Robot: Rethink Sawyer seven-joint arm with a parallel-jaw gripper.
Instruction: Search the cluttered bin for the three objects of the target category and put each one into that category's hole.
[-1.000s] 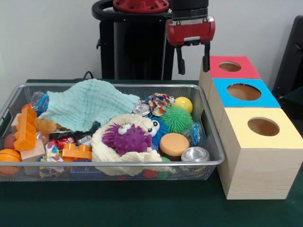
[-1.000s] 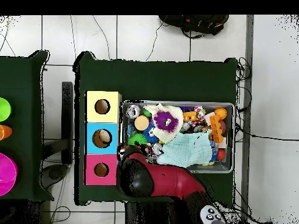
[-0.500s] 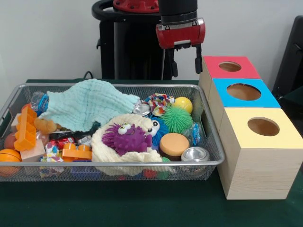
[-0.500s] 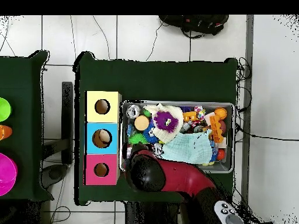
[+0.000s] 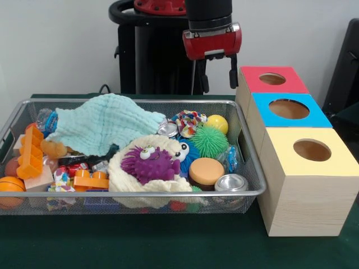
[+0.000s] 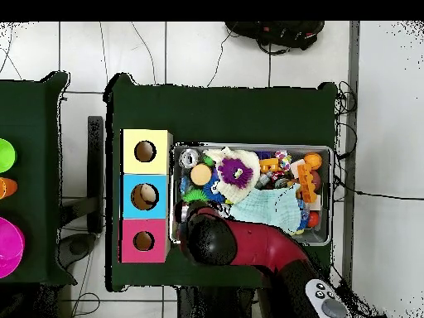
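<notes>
Gripper: the red-and-black gripper (image 5: 216, 75) hangs at the upper middle of the front view, above the far rim of the bin, its two dark fingers spread apart with nothing between them
Bin: the silver wire-mesh bin (image 5: 247, 168) fills the left and centre of the front view on the green-covered bench (image 5: 168, 246); in the overhead view it sits right of the boxes (image 6: 327, 238)
Holes: three pale wooden boxes stand in a row at the right of the front view, touching the bin's side, each with a round hole: red top (image 5: 273, 79), blue top (image 5: 289, 109), yellow top (image 5: 312, 149)
Target category: the pictures do not show which it is; likely candidates are given below
Metal tins: one round silver tin (image 5: 231, 182) at the bin's lower right corner, another (image 5: 168, 130) mid-bin beside the cloth; probably stiff, light and smooth, so slippery, best pinched across the rim
Balls: smooth yellow ball (image 5: 217, 124) and spiky green rubber ball (image 5: 209, 140) lie touching, just below the gripper; the spiky one should give and hold well, the smooth one may roll
Soft things: mint waffle-weave cloth (image 5: 104, 123) drapes upper left; purple furry toy with goggle eyes (image 5: 148, 164) rests on a cream knitted cloth (image 5: 120, 174); limp, light, take by a fold
Blocks: orange plastic brick (image 5: 29, 151) at far left, rigid and ridged, with flat sides to grip
Disc: flat round orange-tan disc (image 5: 206, 171), apparently firm
</notes>
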